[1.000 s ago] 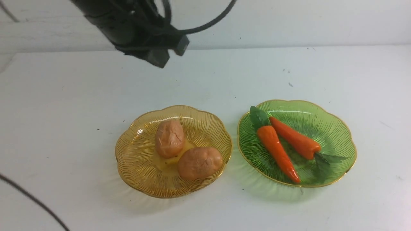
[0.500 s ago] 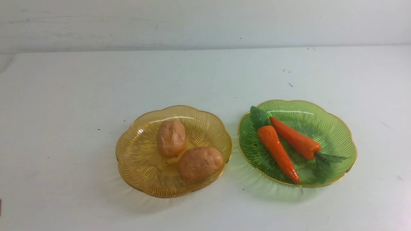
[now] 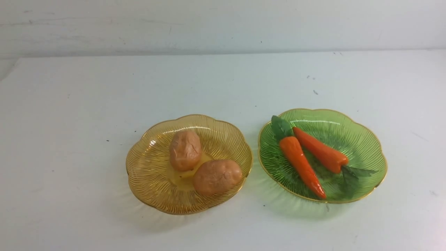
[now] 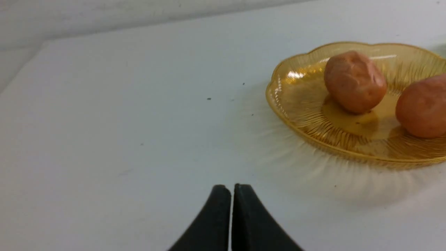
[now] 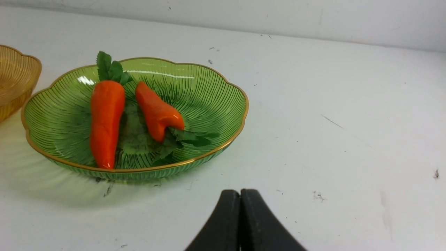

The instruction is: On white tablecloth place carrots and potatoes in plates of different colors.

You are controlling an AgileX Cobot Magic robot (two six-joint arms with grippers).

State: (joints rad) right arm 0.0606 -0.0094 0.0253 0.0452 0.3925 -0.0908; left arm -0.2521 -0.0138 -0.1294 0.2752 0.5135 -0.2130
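Already the carrots (image 3: 306,158) are seen lying side by side in the green plate (image 3: 369,146), their leafy tops pointing opposite ways, while the potatoes (image 3: 202,164) are set close to one another in the amber plate (image 3: 146,167); both plates are placed just beside each other toward the near edge of the white tablecloth (image 3: 69,104), the amber one nearer the left edge and the green one nearer the right. The sorting is therefore judged to be finished. Were any piece to be lifted again, the carrots would likely be found light, stiff and glossy (so somewhat slippery), best pinched across the thick orange body rather than by the limp leaves; the potatoes, lumpy and creased, should offer a surer hold across their narrower width. The thin ribbed plates are probably light and easily nudged, so their rims are best left untouched. In the left wrist view the left gripper (image 4: 231,190) is shown with its jaws pressed together, holding nothing, low over bare cloth on the left-edge side of the amber plate. The right gripper (image 5: 240,195) is likewise closed and empty, over the cloth on the right-edge side of the green plate. Compared with a second ago, the dark arm and cable that were seen over the far left of the table are gone from the front view; plates and produce are unmoved.
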